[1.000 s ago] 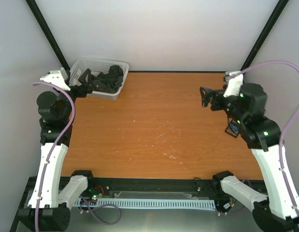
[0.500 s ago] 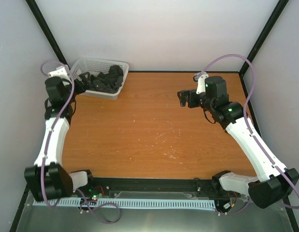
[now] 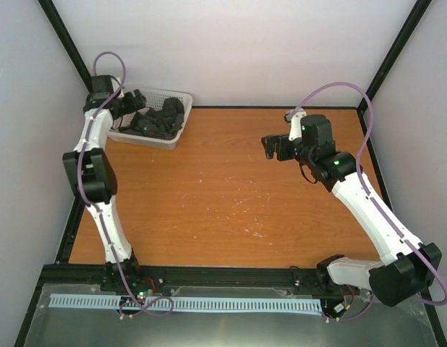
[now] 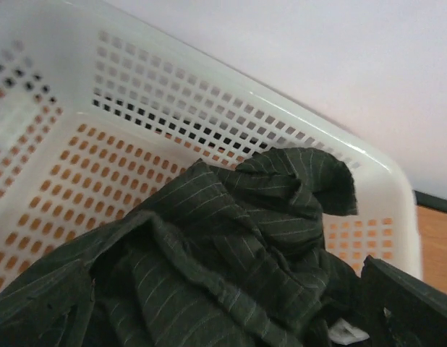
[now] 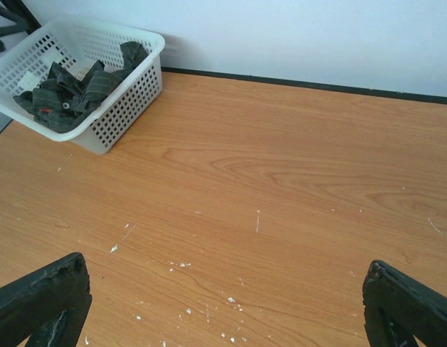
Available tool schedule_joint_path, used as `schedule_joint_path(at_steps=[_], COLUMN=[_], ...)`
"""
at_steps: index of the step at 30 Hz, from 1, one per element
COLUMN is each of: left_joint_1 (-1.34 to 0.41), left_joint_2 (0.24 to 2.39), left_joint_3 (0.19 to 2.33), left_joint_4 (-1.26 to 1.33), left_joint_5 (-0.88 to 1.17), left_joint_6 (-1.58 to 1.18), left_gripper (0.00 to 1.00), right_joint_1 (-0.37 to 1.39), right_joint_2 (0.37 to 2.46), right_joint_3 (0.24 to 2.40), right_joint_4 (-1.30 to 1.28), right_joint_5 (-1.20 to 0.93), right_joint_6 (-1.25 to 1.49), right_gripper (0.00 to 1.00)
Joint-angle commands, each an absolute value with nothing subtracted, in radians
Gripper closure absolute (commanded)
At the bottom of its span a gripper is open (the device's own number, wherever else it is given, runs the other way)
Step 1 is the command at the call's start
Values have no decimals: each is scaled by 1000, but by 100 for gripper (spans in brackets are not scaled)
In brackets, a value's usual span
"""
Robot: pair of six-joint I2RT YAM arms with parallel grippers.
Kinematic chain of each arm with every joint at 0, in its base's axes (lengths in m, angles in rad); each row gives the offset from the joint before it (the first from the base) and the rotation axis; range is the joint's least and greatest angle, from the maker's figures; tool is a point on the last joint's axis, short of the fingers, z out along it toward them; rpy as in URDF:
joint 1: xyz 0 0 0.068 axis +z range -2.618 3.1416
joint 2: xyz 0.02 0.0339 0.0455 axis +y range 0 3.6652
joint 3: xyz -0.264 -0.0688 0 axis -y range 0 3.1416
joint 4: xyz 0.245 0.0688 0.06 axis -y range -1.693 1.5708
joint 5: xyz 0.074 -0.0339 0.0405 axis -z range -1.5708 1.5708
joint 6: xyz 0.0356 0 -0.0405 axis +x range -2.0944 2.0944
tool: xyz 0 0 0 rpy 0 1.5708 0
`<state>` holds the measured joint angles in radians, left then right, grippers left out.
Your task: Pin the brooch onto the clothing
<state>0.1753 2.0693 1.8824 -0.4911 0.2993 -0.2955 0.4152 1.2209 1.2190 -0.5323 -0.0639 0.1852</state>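
Left wrist view: shirt [image 4: 231, 246] bunched in basket [image 4: 173, 94]; open left claw [image 3: 139, 97], apparently just above, is best closed on a raised fold.

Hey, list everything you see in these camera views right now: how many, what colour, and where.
clothing: one, dark charcoal with fine pinstripes, crumpled inside the basket
basket: one, white perforated plastic, table's far left corner
table: one, orange-brown wood grain, under both arms
specks: many, white, scattered over the table's middle
frame posts: two, black, far corners
cables: two, purple, one along each arm
left pincer: one, black, open, over the basket by the clothing
right pincer: one, black, open and empty, above the table's far right part
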Motion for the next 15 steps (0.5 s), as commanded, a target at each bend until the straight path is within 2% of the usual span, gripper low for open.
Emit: schedule_joint_path(at_steps=[1, 10, 15], left_joint_1=[107, 55, 53], left_joint_2=[2232, 2410, 2461], left_joint_3=[2130, 2241, 2223], left_joint_4=[-707, -854, -883], left_joint_5=[295, 260, 120], left_joint_6=[-160, -19, -40], left_gripper=[0, 0, 0], right_joint_1=[418, 415, 416], right_joint_2=[1230, 1242, 1262], right_joint_3=[1199, 1191, 1191], right_joint_4=[-494, -479, -475], right_joint_5=[-66, -81, -91], right_joint_6=[201, 212, 225], right_gripper=[0, 0, 0])
